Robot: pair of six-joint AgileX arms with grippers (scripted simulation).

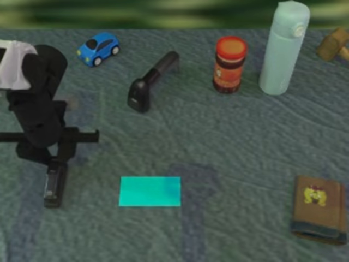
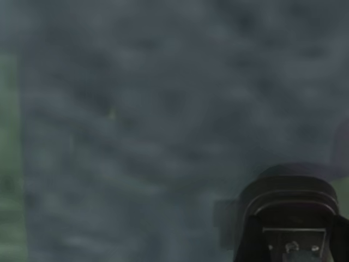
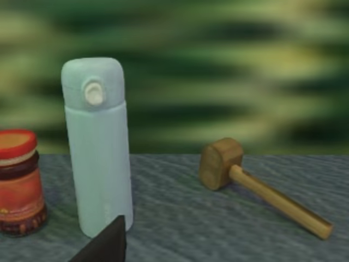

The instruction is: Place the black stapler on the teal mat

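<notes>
The black stapler (image 1: 53,188) is held in my left gripper over the table's left, long axis toward the front edge. My left gripper (image 1: 57,162) holds the stapler's far end, covering it. In the left wrist view, one rounded black end of the stapler (image 2: 292,213) with its metal inside shows very near the camera. The teal mat (image 1: 150,191) lies flat and bare to the right of the stapler, a short gap away. My right arm is out of the top view; only a dark wedge (image 3: 106,245) of its gripper shows in the right wrist view.
Along the back stand a blue toy car (image 1: 98,48), a black handheld scanner (image 1: 151,81), a red-lidded jar (image 1: 229,64), a pale mint bottle (image 1: 283,48) and a wooden mallet (image 1: 334,45). A brown wallet with a yellow emblem (image 1: 319,208) lies front right.
</notes>
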